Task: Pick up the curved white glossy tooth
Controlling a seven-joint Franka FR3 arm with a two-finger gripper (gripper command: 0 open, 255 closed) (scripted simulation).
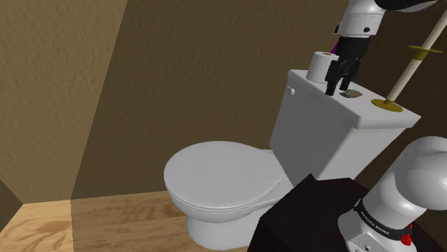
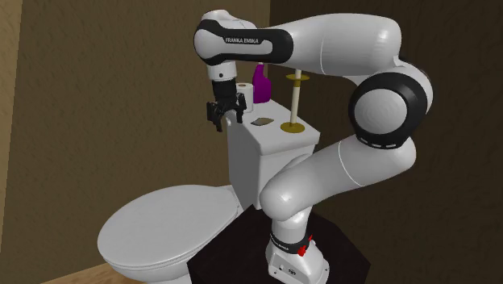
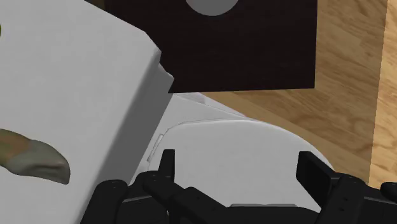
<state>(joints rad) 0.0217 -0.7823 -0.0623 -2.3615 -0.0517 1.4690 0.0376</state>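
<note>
We see a home bathroom: a white toilet (image 1: 218, 175) stands on a wood-plank floor (image 1: 107, 222) against brown walls (image 1: 143, 86), and on the toilet's tank (image 1: 322, 143) sit 1 paper roll (image 1: 321, 66), 1 purple bottle (image 2: 261, 85) and 1 plunger (image 1: 387, 106).

A paper roll (image 1: 320, 66), purple bottle (image 2: 260, 85) and plunger (image 1: 412, 68) stand on the white toilet tank (image 1: 322, 139).

Seeing gripper (image 3: 240, 167) with black fingers apart, poised over the white toilet seat (image 3: 235, 137). Curved olive-grey tooth (image 3: 35, 159) lying on the white tank lid (image 3: 83, 83), off to the side of one finger and apart from it. Past the tank edge: dark stand (image 3: 254, 57) with a grey disc (image 3: 212, 5), wood floor (image 3: 350, 95) alongside.
</note>
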